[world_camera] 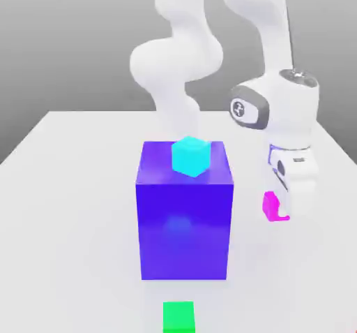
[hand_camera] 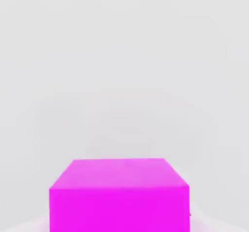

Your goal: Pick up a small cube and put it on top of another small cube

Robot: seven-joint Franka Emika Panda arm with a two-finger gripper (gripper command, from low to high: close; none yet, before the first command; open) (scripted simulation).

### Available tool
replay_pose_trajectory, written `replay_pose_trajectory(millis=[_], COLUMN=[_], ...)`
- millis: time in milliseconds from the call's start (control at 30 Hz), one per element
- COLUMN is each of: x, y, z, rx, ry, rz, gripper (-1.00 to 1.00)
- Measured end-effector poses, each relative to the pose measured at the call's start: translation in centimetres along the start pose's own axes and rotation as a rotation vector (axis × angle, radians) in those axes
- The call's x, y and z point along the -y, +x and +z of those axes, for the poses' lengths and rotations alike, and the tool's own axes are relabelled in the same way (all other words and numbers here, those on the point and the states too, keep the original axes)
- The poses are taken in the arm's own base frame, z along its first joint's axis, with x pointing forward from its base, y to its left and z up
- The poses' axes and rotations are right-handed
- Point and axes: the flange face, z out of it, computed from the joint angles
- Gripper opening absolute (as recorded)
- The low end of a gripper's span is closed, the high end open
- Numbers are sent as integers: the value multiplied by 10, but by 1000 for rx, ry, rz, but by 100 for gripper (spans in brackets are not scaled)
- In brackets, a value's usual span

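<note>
Well to the exterior view's left of the jaws stands the big blue-violet block [world_camera: 185,220] bearing the cyan cube [world_camera: 191,156], the green cube [world_camera: 178,316] before it. The gripper [world_camera: 280,209] pinches the magenta cube [world_camera: 271,207] between closed jaws. Grasping looks done; carrying and stacking remain.

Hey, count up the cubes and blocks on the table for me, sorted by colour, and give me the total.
Magenta-pink small cube: 1, at the hand
Cyan small cube: 1, on top of the big block
Green small cube: 1, on the table
Blue-violet big block: 1
Total: 4
</note>
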Motion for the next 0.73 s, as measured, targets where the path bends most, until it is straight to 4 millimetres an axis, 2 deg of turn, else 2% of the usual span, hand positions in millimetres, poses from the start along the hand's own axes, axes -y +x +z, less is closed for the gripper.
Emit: replay_pose_trajectory(millis=[133, 233, 333, 433, 500, 600, 633, 733], x=[-74, -143, -209, -278, -301, -308, -308, -308], y=[29, 38, 38, 26, 20, 18, 18, 18], z=[-13, -23, -34, -47, -37, 0, 9, 9], rx=[0, 0, 0, -2, -3, -3, -3, -3], ry=[10, 12, 10, 4, 1, -1, -1, -1], rz=[299, 542, 762, 983, 1054, 1075, 1077, 1077], gripper=[-100, -100, -100, -100, -100, -100, 100, 100])
